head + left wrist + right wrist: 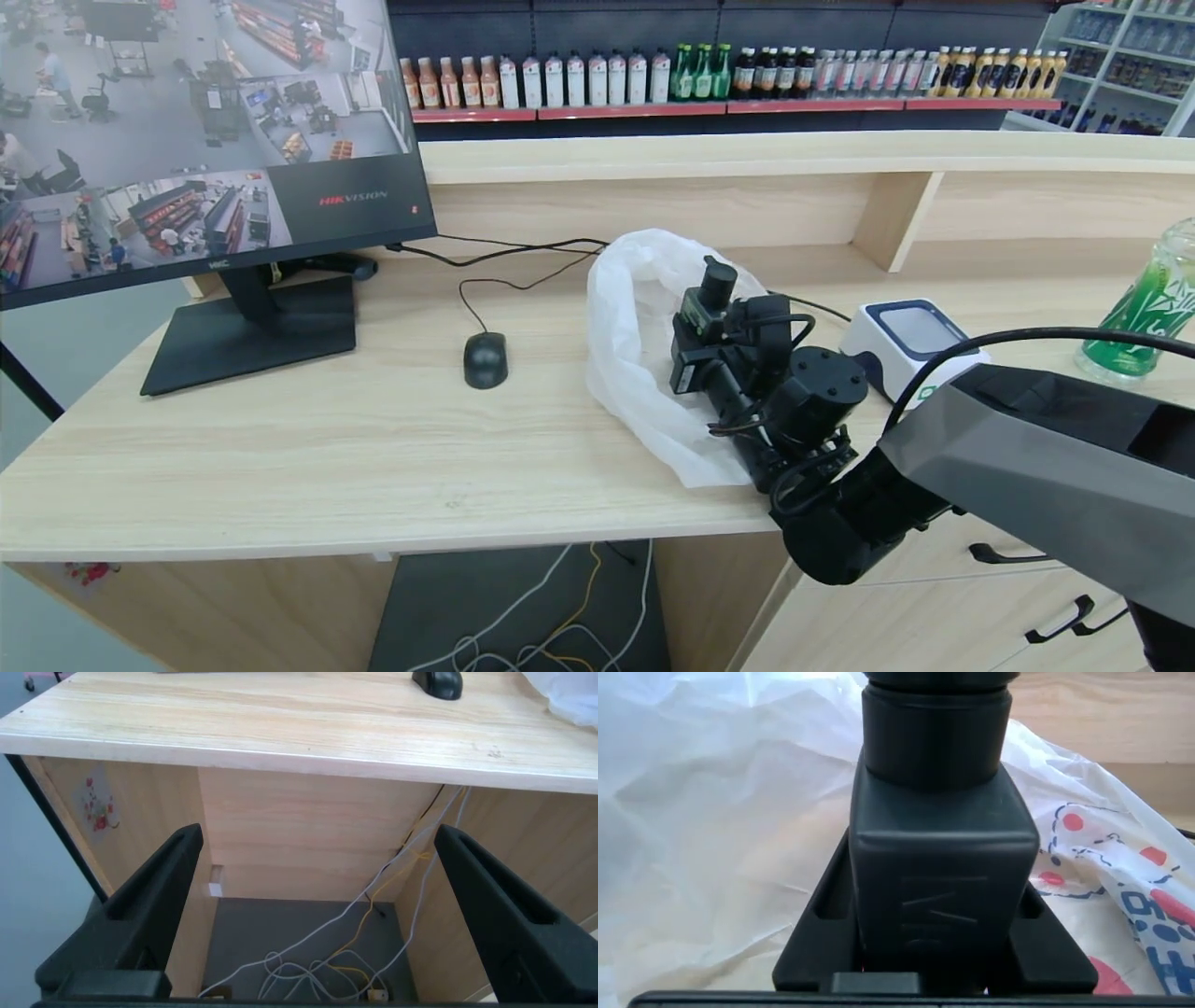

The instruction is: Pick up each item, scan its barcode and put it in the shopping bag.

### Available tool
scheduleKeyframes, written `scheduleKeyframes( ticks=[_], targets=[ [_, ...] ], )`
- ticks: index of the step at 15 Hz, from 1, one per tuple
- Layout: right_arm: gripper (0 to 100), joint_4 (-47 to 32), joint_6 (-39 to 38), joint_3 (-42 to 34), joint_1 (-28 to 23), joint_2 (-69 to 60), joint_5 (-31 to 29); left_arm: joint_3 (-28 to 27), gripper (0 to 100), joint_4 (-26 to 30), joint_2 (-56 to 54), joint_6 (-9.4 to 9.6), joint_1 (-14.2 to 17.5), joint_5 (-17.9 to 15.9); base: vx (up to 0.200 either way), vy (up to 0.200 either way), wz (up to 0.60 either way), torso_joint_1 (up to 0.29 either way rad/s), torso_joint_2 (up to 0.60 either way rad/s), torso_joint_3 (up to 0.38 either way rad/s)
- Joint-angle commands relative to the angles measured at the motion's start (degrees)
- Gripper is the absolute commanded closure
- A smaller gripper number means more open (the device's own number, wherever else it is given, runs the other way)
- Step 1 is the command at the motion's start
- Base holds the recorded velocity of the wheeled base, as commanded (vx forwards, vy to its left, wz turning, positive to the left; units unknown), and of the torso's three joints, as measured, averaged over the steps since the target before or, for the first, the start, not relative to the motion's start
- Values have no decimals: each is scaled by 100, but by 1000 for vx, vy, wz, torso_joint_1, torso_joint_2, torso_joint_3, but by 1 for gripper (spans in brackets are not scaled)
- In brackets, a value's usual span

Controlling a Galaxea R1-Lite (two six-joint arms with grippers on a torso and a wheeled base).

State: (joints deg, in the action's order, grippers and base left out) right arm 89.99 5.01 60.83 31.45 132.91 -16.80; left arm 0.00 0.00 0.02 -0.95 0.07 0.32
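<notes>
My right gripper (707, 313) is at the mouth of the white shopping bag (635, 345) on the desk, shut on a dark square bottle (717, 280) with a round black cap. In the right wrist view the dark bottle (938, 849) stands between the gripper's (938, 919) fingers over the shopping bag's (710, 812) thin plastic, and a patterned red, white and blue packet (1120, 877) lies inside the bag. A white barcode scanner (910, 341) stands just right of the bag. My left gripper (327, 905) is open in front of the desk, holding nothing.
A green bottle (1144, 308) stands at the desk's far right. A black mouse (485, 359) and a monitor (205, 140) on its stand occupy the left half of the desk (327, 448). Cables (355, 952) hang in the opening under the desk.
</notes>
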Motion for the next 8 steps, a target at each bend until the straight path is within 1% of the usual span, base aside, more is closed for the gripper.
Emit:
scheduleKeyframes(
  ticks=[1, 8],
  targets=[
    [100, 1, 0, -1, 1, 121, 1, 0, 0, 0, -2, -2, 1, 3, 0, 0, 0, 0, 0, 0],
    [100, 1, 9, 34, -7, 138, 80, 0, 0, 0, -2, -2, 1, 3, 0, 0, 0, 0, 0, 0]
  ],
)
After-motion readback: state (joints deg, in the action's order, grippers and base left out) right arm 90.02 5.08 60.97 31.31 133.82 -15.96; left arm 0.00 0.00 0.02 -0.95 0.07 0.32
